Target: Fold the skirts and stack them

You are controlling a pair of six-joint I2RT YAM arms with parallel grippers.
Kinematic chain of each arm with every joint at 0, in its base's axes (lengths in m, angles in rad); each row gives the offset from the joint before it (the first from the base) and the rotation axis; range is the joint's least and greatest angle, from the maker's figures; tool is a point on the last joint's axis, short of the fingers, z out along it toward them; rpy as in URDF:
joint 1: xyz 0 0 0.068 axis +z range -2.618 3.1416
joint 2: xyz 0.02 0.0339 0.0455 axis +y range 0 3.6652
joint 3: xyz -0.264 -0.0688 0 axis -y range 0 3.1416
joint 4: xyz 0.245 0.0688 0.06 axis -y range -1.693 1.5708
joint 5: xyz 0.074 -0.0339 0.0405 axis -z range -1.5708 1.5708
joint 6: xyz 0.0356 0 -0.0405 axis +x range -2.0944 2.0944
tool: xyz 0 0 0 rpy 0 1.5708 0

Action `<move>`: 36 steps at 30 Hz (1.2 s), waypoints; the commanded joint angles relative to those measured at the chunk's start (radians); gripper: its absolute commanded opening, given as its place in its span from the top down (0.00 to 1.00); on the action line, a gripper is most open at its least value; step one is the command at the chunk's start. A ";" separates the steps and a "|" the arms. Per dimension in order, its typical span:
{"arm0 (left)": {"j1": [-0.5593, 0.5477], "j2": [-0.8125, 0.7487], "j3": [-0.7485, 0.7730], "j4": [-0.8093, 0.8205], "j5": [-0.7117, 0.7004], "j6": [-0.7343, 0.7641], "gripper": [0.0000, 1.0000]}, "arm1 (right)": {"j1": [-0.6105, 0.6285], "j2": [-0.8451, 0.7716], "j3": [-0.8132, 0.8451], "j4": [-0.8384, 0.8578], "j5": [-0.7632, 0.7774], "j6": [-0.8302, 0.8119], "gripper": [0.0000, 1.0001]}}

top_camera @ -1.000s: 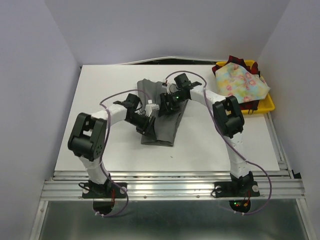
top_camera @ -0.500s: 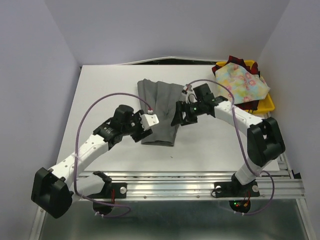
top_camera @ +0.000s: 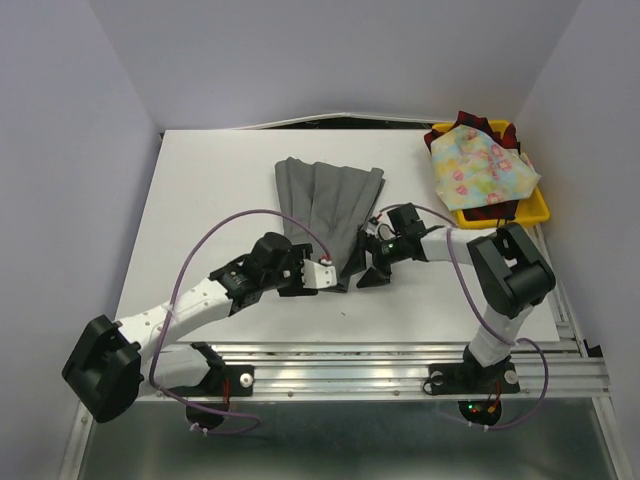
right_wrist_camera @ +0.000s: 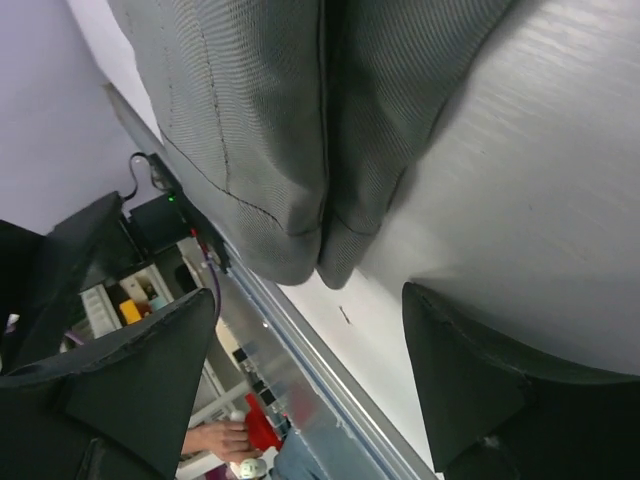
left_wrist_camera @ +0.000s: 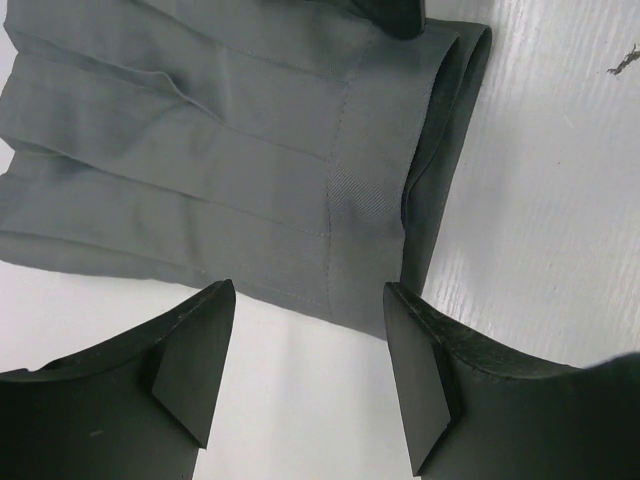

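The right arm has been drawn back toward the near edge vs. a sec ago. The left claw [top_camera: 335, 280] and right claw [top_camera: 372, 265] are seen w/ jaws apart, nothing held. The grey skirt [top_camera: 325, 205] is left spread out, flat mid-table [top_camera: 220, 180]. Fold not done, stacking not yet. Counted: 3 skirts, i.e. 1 grey, 1 floral skirt [top_camera: 480, 170] and 1 plaid skirt [top_camera: 470, 122], the latter two piled in 1 yellow tray [top_camera: 535, 212].

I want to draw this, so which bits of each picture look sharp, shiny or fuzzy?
Top view: even light, soft shadows, the plain grey pleated cloth skirt crisp. Left wrist view: stitching sharp, white table gleaming on the right, left gripper near-black. Right wrist view: weave sharp, room past the table's edge fuzzy.
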 commanded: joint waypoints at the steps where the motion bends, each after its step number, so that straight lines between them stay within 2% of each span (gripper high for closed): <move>1: -0.021 0.028 -0.013 0.096 -0.020 0.013 0.28 | 0.001 0.081 -0.069 0.170 0.030 0.049 0.21; 4: -0.024 0.042 -0.007 0.106 -0.011 0.004 0.25 | 0.001 0.109 -0.070 0.192 0.030 0.060 0.26; 11: -0.029 0.020 -0.026 0.040 0.074 0.038 0.16 | 0.011 0.194 -0.020 0.239 -0.014 0.103 0.71; 12: -0.035 0.019 -0.032 0.038 0.072 0.038 0.15 | 0.011 0.192 0.003 0.240 -0.028 0.113 0.74; 13: -0.041 0.019 -0.044 0.035 0.067 0.041 0.15 | 0.011 0.188 0.014 0.241 -0.060 0.130 0.85; 16: -0.064 0.026 -0.066 0.052 0.022 0.049 0.14 | 0.011 0.146 0.043 0.249 -0.091 0.153 0.97; 19: -0.075 0.057 -0.079 0.073 -0.024 0.052 0.14 | 0.011 0.106 0.054 0.256 -0.114 0.201 0.99; 30: -0.110 0.166 -0.118 0.306 -0.152 0.035 0.14 | 0.002 0.054 0.026 0.354 -0.234 0.393 0.99; 36: -0.119 0.227 -0.116 0.348 -0.155 0.035 0.16 | -0.028 0.053 0.026 0.428 -0.255 0.498 0.99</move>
